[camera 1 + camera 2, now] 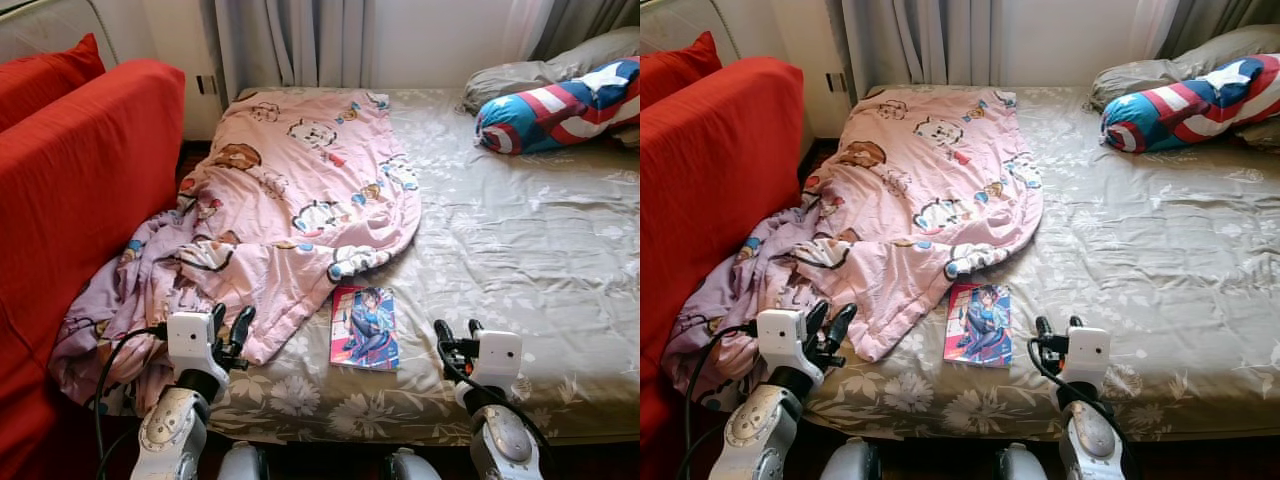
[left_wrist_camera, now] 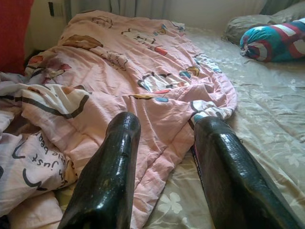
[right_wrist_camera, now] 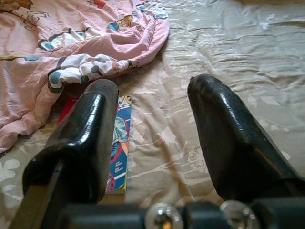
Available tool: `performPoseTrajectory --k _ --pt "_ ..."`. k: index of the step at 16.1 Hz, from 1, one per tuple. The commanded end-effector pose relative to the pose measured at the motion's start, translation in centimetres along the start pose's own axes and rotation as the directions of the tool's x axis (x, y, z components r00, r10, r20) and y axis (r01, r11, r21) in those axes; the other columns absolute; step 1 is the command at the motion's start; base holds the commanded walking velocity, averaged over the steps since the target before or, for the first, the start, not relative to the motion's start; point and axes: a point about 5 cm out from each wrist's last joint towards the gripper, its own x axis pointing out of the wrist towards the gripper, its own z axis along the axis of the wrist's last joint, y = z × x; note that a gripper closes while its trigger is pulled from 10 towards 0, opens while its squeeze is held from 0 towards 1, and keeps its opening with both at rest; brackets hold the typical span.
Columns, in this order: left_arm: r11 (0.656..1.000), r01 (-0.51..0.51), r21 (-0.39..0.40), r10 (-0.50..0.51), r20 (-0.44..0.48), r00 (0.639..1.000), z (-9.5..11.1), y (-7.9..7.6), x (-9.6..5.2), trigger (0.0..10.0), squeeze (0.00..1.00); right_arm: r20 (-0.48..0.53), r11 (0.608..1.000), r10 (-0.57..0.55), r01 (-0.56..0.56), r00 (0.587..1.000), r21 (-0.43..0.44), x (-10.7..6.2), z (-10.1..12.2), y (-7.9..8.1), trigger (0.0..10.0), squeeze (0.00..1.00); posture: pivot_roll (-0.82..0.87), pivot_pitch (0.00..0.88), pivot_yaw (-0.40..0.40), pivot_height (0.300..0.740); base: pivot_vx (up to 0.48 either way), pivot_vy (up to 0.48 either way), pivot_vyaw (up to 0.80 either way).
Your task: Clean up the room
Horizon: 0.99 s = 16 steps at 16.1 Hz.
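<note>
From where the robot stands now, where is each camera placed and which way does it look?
Left and right eye views: on the head, looking down at the bed; both arms show, left gripper, right gripper.
Left wrist view: along open fingers toward the pink blanket.
Right wrist view: along open fingers toward the book.
All views share blanket and bed.

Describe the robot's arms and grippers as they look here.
Both arms are silver metal with rounded joint covers. Each ends in a white boxy wrist block carrying two long, glossy black fingers: left gripper, right gripper. Black cables loop from each wrist down along the arm.
</note>
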Motion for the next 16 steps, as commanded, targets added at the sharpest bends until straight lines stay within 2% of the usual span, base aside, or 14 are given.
performPoseTrajectory --k 1,4,16 --pt "1.0 0.002 0.009 -0.002 -0.02 1.0 -0.22 0.01 -0.12 10.0 0.0 0.006 1.0 -0.003 0.003 1.0 -0.013 0.09 0.23 -0.15 10.0 0.0 -0.02 0.081 -0.012 0.647 0.0 0.0 0.0" --pt "1.0 0.003 0.009 -0.003 -0.021 1.0 -0.23 0.0 -0.09 10.0 0.0 0.007 1.0 0.007 -0.007 1.0 -0.012 0.25 0.27 0.04 10.0 0.0 -0.02 0.08 -0.012 0.627 0.0 0.0 0.0" --pt "1.0 0.009 0.012 -0.009 -0.032 0.999 -0.39 -0.12 -0.04 10.0 0.0 0.016 1.0 0.014 -0.014 1.0 -0.005 0.2 0.31 0.1 10.0 0.0 -0.02 0.077 -0.013 0.627 0.0 0.0 0.0"
